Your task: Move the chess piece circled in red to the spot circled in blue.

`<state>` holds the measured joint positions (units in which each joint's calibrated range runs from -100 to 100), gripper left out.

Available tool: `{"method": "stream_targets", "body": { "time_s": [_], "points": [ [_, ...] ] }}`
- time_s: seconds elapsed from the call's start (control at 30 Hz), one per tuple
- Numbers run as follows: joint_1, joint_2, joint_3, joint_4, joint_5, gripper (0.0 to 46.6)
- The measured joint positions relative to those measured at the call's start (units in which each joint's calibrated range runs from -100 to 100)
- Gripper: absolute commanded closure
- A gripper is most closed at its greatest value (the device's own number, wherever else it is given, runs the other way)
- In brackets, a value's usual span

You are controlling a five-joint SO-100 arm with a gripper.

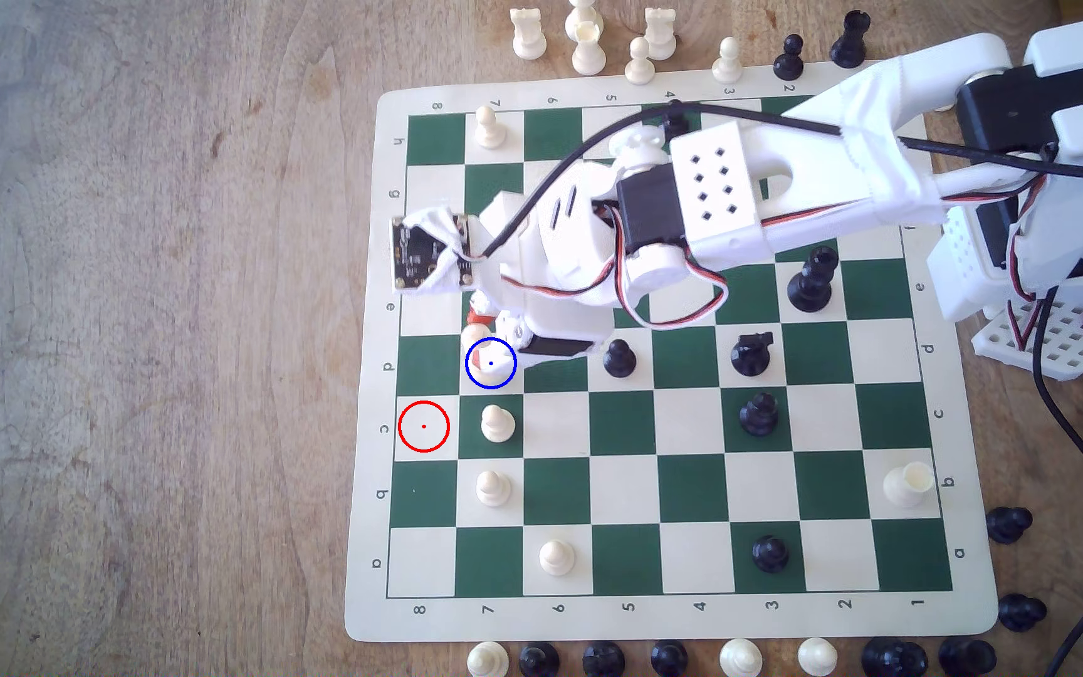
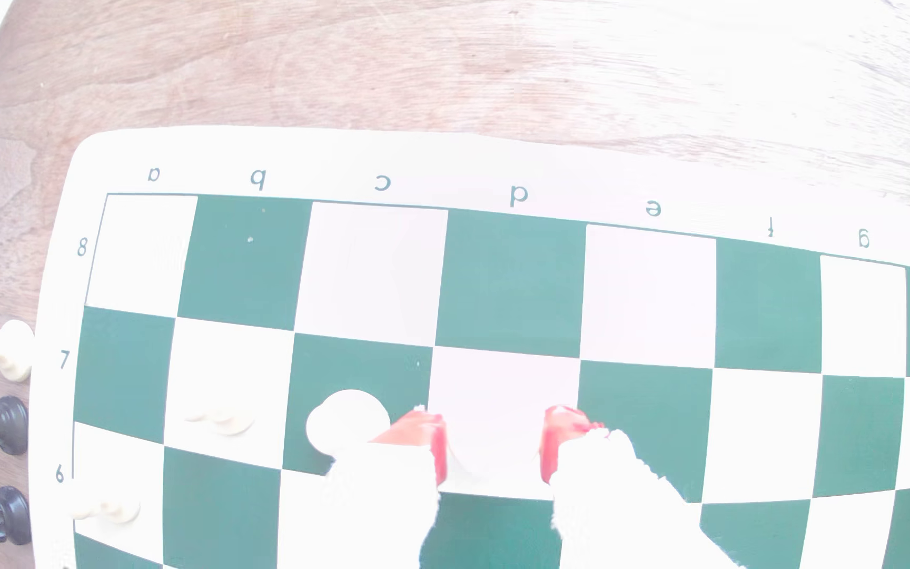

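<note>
The gripper (image 2: pixel 491 432) hangs low over the spot circled in blue (image 1: pixel 494 372), its red-tipped fingers (image 2: pixel 422 437) apart. Glare hides whether they pinch anything. The chess piece circled in red (image 1: pixel 474 336) shows at that ring's far-left edge. The red-ringed square (image 1: pixel 423 426) lies bare, near-left.

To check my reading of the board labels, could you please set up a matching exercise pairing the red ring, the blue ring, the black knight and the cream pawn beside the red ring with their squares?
Things:
1. red ring
2. blue ring
3. black knight
4. cream pawn beside the red ring

Squares, by the board's printed labels:
A. d3
B. c8
C. c7
D. d7

Pairs: 1-B, 2-D, 3-A, 4-C.
</note>
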<state>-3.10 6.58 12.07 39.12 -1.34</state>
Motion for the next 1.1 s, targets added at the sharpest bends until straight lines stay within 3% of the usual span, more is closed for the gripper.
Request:
{"method": "stream_targets", "body": {
  "time_s": [1.1],
  "points": [
    [0.1, 1.8, 0.0, -0.6, 0.0, 38.7]
  ]
}}
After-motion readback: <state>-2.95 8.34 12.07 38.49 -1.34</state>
